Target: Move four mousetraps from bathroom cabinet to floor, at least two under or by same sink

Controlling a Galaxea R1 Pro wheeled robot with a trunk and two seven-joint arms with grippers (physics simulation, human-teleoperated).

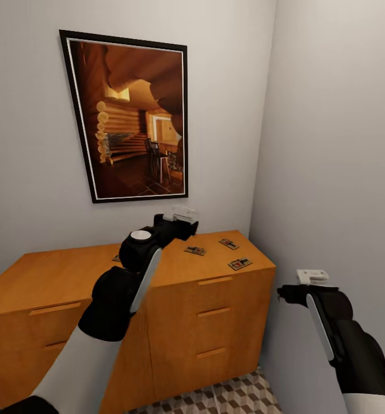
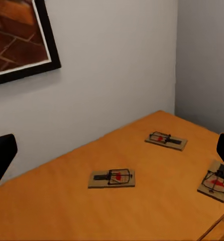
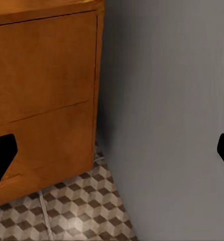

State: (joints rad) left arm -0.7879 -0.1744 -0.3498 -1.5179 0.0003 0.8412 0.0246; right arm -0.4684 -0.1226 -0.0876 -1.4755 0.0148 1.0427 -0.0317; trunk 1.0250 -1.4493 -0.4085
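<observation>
The low orange-brown wooden cabinet (image 1: 215, 293) with its slim bar handles stands in the corner of the room, under a dark-framed picture of a log cabin interior (image 1: 132, 115). On its flat top lie small flat brown wooden mousetraps with dark metal parts. Three of them are clear to see: one (image 1: 195, 250) just in front of the left claw (image 1: 180, 221), one (image 1: 229, 244) further toward the side wall, and one (image 1: 239, 264) near the front edge of the top. A fourth small shape lies on the top beside the left forearm, but it is mostly hidden and I cannot say what it is.

The left claw hangs above the back part of the cabinet top. In the left wrist view its two black fingers (image 2: 2, 158) stand wide apart at the two edges, and nothing is between them; the nearest trap (image 2: 112, 178) lies a little ahead and below.

The right claw (image 1: 307, 284) is beside the right end of the cabinet, close to the grey side wall (image 1: 336, 144). Its fingers (image 3: 1, 158) are also spread wide and hold nothing. Below it is the floor of square tiles with a brown, beige and white cube pattern (image 3: 77, 211).
</observation>
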